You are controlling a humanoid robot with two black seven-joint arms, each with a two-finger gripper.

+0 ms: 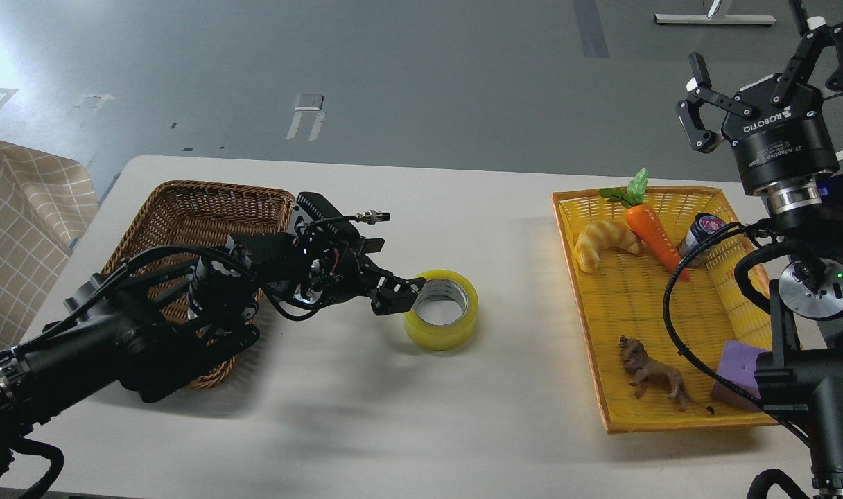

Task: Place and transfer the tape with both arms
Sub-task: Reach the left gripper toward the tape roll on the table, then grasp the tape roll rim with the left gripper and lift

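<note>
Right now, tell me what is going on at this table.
The left gripper is at the left rim of the wide roll of translucent yellow packing tape, which lies flat on the white table between a brown wicker basket and a yellow woven tray. Its jaws have not closed on the roll. The right gripper is raised above the tray's far corner, jaws open and empty. The tape is not yet lifted.

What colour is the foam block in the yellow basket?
Purple foam block, seen in the head view.
</note>
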